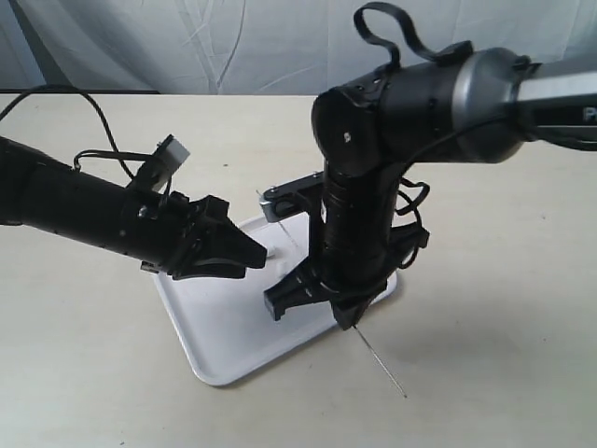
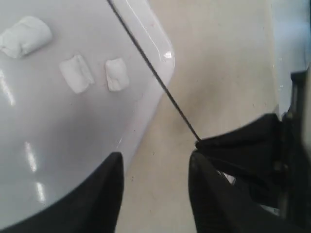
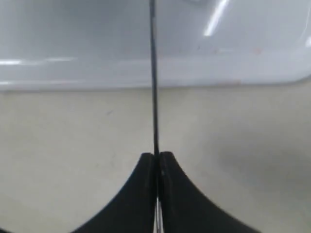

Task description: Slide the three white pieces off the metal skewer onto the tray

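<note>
The three white pieces [image 2: 77,73] lie loose on the tray [image 2: 43,145], apart from the metal skewer [image 2: 155,75]. In the left wrist view the skewer is bare as it crosses the tray's corner. My right gripper [image 3: 156,156] is shut on the skewer [image 3: 153,73] just outside the tray's rim [image 3: 146,73]. Seen from outside, this gripper [image 1: 347,322] points down at the tray's right edge, and the skewer [image 1: 382,369] sticks out below it over the table. My left gripper [image 2: 155,155] is open with nothing between its fingers. It hovers over the tray [image 1: 233,345] from the left [image 1: 256,254].
The tray sits on a pale beige table [image 1: 485,327]. A cable [image 1: 103,149] loops above the left arm. A white cloth backdrop [image 1: 233,42] hangs behind the table. In the left wrist view, the right gripper's black body [image 2: 252,150] is close beside my left fingers.
</note>
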